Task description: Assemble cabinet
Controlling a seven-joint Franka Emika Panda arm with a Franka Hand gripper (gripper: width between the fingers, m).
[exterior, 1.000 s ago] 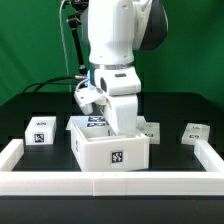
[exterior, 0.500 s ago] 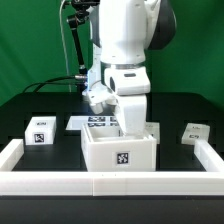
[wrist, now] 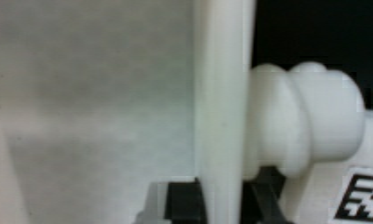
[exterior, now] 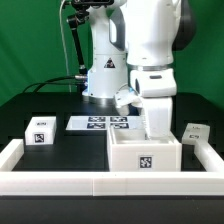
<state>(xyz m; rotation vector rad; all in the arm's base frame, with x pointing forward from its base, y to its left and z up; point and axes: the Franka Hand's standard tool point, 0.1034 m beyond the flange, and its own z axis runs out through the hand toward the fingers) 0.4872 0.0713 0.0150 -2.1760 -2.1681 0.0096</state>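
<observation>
Black table (exterior: 72, 150), cabinet (exterior: 145, 160) wall in gripper (wrist: 218, 200)

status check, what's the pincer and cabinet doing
Pincer shut on cabinet wall. Cabinet upright near front rail. Small block close on the exterior view's right.

A plain green backdrop (exterior: 30, 40) fills the rear of the exterior view, evenly lit, with no hard shadows. Below it spreads a matt black bench (exterior: 70, 152), closed in along the front and both sides by a low white rail (exterior: 60, 183) (blocky, square-edged). Thin black cables (exterior: 68, 50) hang before the backdrop on the exterior view's left
</observation>
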